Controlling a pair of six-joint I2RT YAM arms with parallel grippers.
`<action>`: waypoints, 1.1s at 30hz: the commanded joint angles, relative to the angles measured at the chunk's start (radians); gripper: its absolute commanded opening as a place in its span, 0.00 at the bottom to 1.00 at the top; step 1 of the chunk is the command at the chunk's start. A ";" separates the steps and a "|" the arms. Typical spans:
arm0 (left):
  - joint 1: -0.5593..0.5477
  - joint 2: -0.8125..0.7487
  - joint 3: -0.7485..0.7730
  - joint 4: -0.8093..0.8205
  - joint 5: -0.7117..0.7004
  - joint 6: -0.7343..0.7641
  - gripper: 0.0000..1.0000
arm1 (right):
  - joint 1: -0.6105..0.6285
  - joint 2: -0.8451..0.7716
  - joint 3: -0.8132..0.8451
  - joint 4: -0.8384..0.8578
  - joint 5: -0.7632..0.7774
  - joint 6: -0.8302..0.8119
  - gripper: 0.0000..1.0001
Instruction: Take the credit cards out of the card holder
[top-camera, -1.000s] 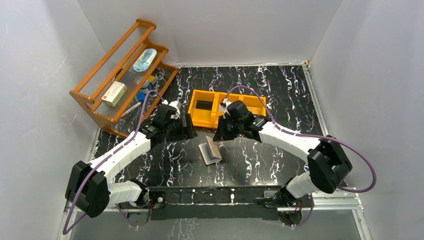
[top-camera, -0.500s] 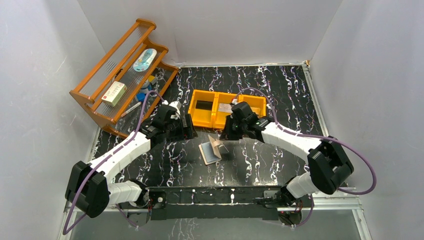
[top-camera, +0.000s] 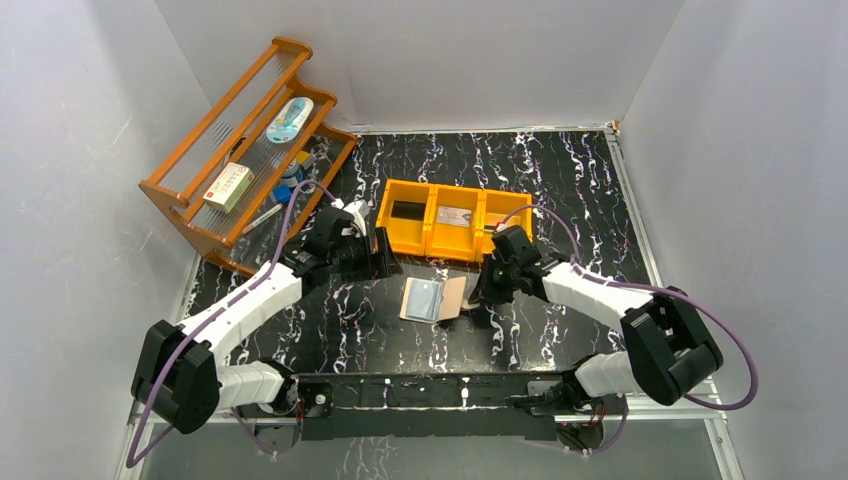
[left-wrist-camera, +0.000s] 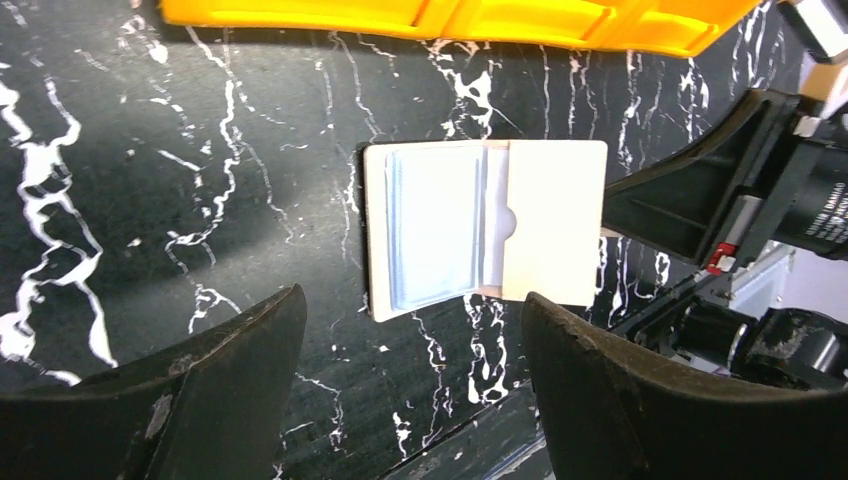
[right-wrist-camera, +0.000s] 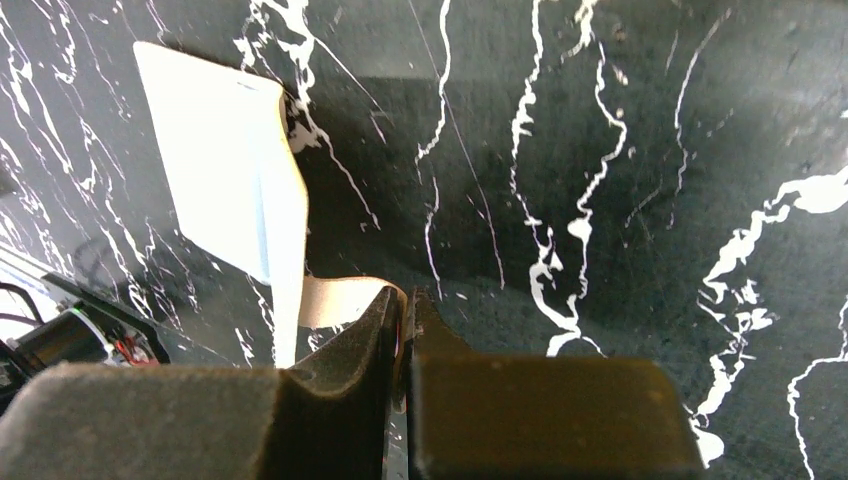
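Marbled black worktop (top-camera: 560, 180): your right gripper (top-camera: 478, 292), pinched shut on the tab (right-wrist-camera: 340, 300), has swung the card holder (top-camera: 430, 299) open at centre. Your left gripper (top-camera: 385, 257), wide and empty, waits at its ten o'clock; cards look reachable now.

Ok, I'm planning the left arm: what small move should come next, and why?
Probably lower the left gripper onto the blue sleeve panel of the card holder. The holder lies open, the right gripper pinches its tab, and the left jaws stand open, aimed at it.
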 joint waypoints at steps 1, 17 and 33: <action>-0.005 0.029 0.023 0.054 0.121 0.018 0.76 | 0.008 -0.053 -0.053 0.060 -0.052 0.037 0.07; -0.084 0.274 0.092 0.120 0.283 0.079 0.70 | 0.022 -0.120 -0.036 -0.049 0.096 0.054 0.27; -0.205 0.501 0.123 0.232 0.360 0.077 0.60 | 0.024 -0.102 0.167 -0.007 -0.018 0.068 0.47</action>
